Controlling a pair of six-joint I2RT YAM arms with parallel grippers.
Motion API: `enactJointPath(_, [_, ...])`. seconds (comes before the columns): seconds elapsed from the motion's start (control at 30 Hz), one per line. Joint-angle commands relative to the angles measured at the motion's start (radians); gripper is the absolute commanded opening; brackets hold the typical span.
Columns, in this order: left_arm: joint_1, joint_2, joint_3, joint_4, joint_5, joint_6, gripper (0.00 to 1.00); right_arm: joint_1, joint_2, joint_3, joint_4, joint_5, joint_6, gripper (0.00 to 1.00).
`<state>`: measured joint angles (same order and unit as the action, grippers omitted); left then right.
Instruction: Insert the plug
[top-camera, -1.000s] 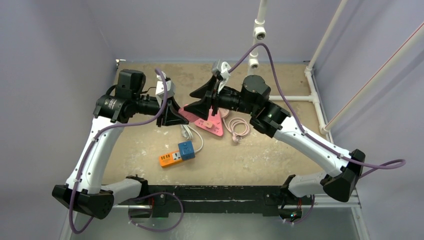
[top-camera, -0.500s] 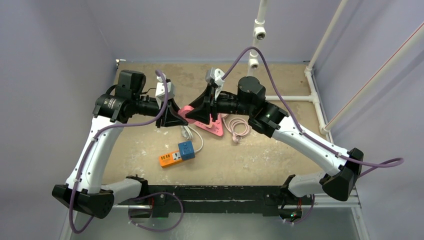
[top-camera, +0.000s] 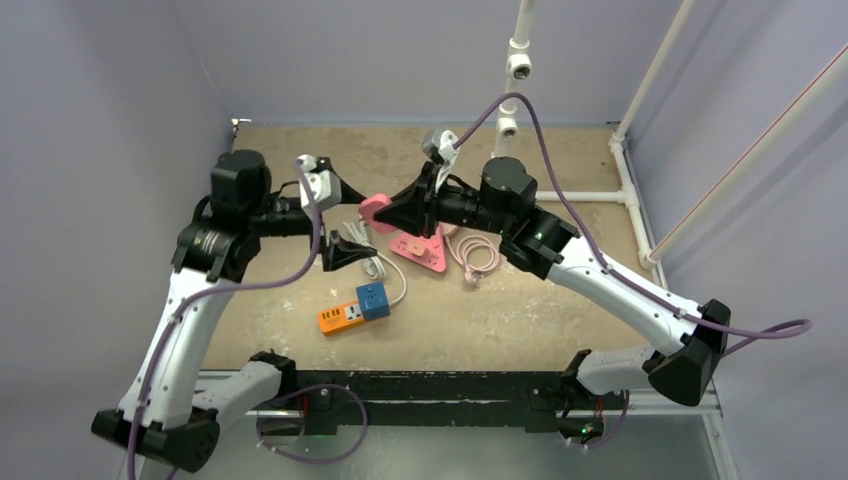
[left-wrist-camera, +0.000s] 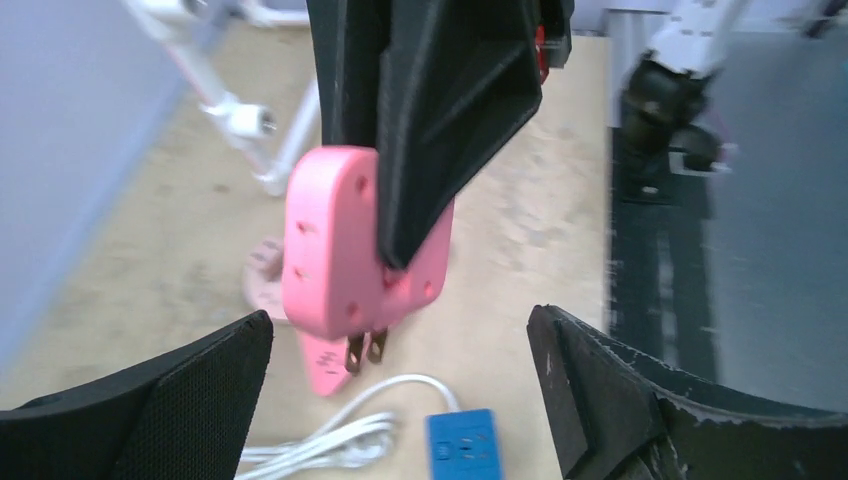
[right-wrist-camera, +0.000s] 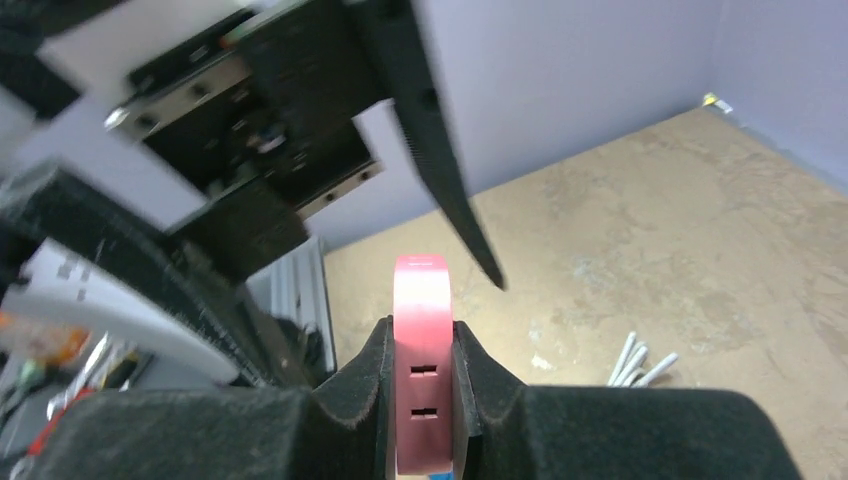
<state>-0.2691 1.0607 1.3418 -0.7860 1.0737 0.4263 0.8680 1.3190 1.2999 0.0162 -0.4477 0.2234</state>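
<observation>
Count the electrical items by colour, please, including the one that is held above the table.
Pink: 3 (held plug, triangular socket block, coiled cable)
White: 1 (cord)
Orange: 1 (power strip)
Blue: 1 (adapter cube)
Total: 6

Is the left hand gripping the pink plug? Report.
No: the left hand stands open, apart from the pink plug, which the right hand clamps.

Soft, even light throws only faint shadows on the desk (top-camera: 480, 320); the top view is sharp, both wrist views blurred.
</observation>
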Motion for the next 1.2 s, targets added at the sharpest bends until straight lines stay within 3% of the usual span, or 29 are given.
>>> enactJointPath(0.0, [-0.004, -0.163, -0.077, 0.373, -0.203, -0.04, 0.99, -0.007, -0.055, 0.001, 0.17, 0.203, 0.179, 0.0])
enactJointPath(0.27, [-0.004, -0.266, -0.186, 0.57, -0.358, 0.185, 0.99, -0.008, -0.026, -0.006, 0.371, 0.254, 0.368, 0.0])
enactJointPath(0.47, [-0.004, -0.268, -0.234, 0.619, -0.327, 0.341, 0.99, -0.005, 0.014, 0.017, 0.428, 0.21, 0.416, 0.0])
enactJointPath(0.63, [-0.004, -0.257, -0.236, 0.698, -0.304, 0.37, 0.99, 0.0, 0.042, 0.035, 0.419, 0.189, 0.422, 0.0])
enactJointPath(0.93, [-0.004, -0.235, -0.221, 0.639, -0.182, 0.385, 0.99, 0.016, 0.062, 0.027, 0.441, 0.173, 0.433, 0.0])
enactJointPath(1.17, [-0.004, -0.231, -0.216, 0.615, -0.183, 0.418, 0.99, 0.026, 0.06, 0.012, 0.441, 0.183, 0.435, 0.0])
